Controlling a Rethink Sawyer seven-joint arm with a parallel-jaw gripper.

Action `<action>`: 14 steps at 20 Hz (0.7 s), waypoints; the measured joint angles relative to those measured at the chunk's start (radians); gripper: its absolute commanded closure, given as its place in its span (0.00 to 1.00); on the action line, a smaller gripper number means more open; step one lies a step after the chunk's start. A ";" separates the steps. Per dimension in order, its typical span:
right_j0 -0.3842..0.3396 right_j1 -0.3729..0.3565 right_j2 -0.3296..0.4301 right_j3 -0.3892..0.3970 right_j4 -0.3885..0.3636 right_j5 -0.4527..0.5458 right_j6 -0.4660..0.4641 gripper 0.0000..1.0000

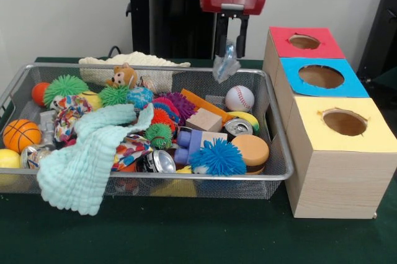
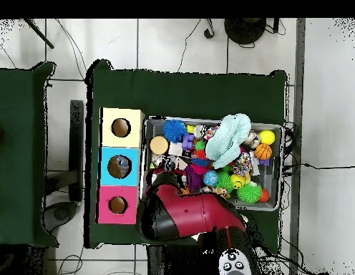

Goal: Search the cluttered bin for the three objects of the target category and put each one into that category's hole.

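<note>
- Crumpled clear plastic piece (image 1: pixel 225 66) hangs pinched between the closed fingers of the gripper (image 1: pixel 231 50), raised above the far right end of the wire bin (image 1: pixel 276 152).
- Item is clear of the clutter; nothing in the bin touches it.
- Red-topped box hole (image 1: pixel 304 41) lies nearest the load, to its right in the front view; blue-topped hole (image 1: pixel 321 76) and yellow-topped hole (image 1: pixel 345 122) follow toward the camera.
- Step in hand, by judgement: carrying a picked item from bin to boxes.
- Next move calls for travel sideways over the bin rim, centring above the correct hole, then release; which hole matches cannot be told.
- Flimsy plastic may snag a hole's edge.
</note>
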 measured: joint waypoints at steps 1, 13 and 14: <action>0.009 -0.001 -0.006 0.000 0.013 0.002 0.000 1.00; 0.159 -0.022 -0.099 0.001 0.183 0.045 0.000 1.00; 0.175 -0.022 -0.108 0.001 0.197 0.046 0.000 1.00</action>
